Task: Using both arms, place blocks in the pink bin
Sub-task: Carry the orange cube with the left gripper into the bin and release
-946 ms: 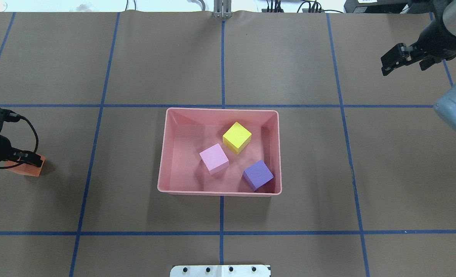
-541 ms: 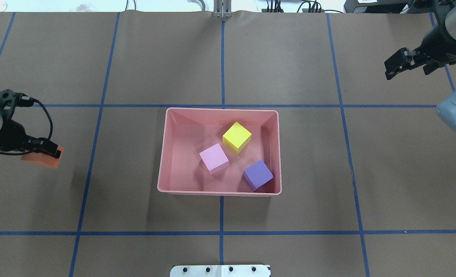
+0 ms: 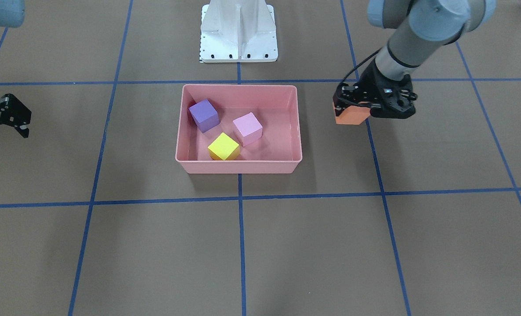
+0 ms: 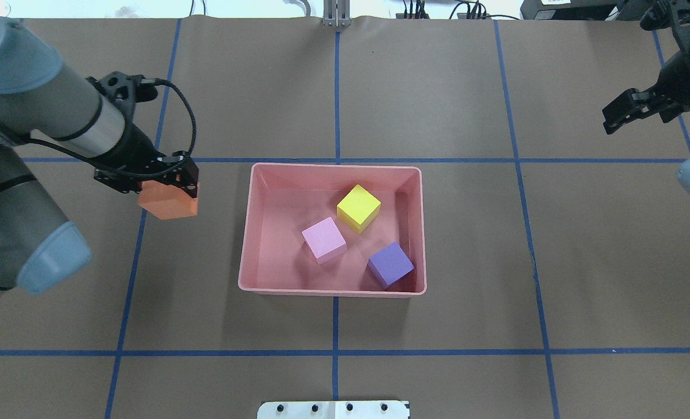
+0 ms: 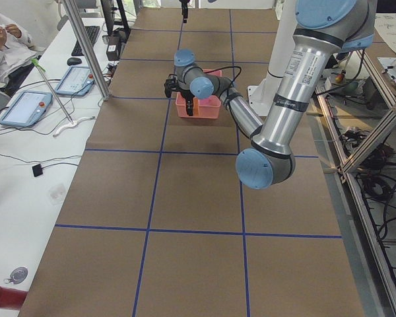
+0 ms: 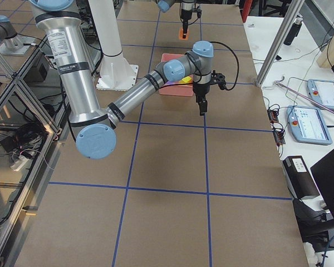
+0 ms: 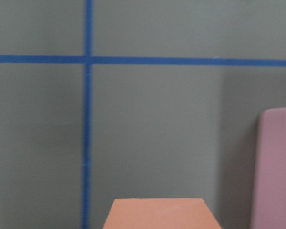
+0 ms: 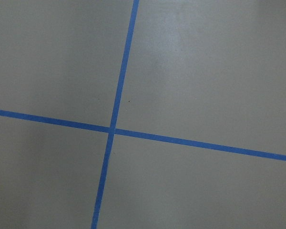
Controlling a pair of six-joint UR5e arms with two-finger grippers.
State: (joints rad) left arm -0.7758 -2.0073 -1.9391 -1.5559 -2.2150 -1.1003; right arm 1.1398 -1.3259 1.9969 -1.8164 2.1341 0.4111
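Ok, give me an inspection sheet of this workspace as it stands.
Surface: brown table covering with a blue tape grid, lying flat.
Job's things: pink bin holds the yellow block, pink block and purple block; orange block is outside the bin, off its left-arm side.
Clutter: nothing seen.
Grippers: left gripper shut on the orange block; right gripper looks open and empty, far from the bin.
Cables: black cable looped at the left wrist; more cables at the table's far edge.
Surroundings: white pedestal base; operators' desk with control tablets.
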